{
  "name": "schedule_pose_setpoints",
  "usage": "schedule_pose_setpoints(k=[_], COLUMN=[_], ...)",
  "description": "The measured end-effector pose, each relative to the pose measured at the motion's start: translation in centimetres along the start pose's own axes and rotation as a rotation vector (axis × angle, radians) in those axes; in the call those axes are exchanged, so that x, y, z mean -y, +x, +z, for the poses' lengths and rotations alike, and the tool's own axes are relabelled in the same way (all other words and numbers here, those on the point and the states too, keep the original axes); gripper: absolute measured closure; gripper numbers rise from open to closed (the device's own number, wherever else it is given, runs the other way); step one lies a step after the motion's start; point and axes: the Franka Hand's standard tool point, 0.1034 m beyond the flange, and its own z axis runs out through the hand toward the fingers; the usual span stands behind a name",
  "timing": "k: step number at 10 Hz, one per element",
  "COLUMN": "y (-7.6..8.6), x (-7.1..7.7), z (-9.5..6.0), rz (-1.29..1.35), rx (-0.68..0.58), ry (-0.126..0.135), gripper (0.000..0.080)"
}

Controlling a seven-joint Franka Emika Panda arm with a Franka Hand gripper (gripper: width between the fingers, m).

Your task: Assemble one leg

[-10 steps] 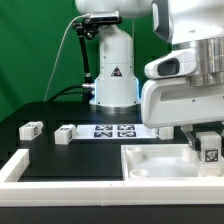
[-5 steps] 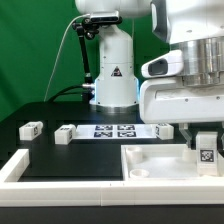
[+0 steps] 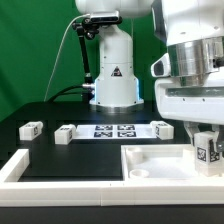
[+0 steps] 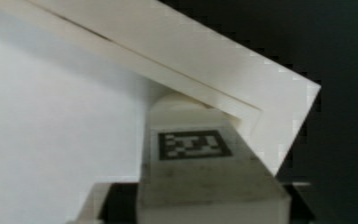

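Observation:
My gripper (image 3: 206, 140) is shut on a leg (image 3: 209, 152), a small white block with a black-and-white tag. It holds the leg upright at the near right corner of the large white tray-shaped piece (image 3: 160, 162). In the wrist view the leg (image 4: 201, 150) stands between the dark fingers (image 4: 130, 202), its far end against the tray's corner rim (image 4: 247, 75). I cannot tell whether it is seated there. Three more legs lie on the black table: one at the exterior view's left (image 3: 30, 129), one beside it (image 3: 66, 134), and one behind the tray (image 3: 162, 127).
The marker board (image 3: 115, 130) lies flat in front of the arm's white base (image 3: 113, 80). A white raised border (image 3: 20, 168) runs along the table's front left. A green backdrop stands behind.
The arm's hand has turned. The held leg has stayed at about the same spot by the tray's corner. The loose legs have not moved.

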Motion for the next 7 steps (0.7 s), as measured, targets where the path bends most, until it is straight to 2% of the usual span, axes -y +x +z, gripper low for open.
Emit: schedule_pose_setpoints(k=[4,6,7], y=[-0.18,-0.24,-0.31], x=[0.01,0.01,-0.04], z=[0.07,0.11,0.16], rz=[0.301,0.298,0.259], rx=[0.021,0.023,0.024], ry=[0.007,0.008,0.004], gripper=[0.0506,0.0504,0.0334])
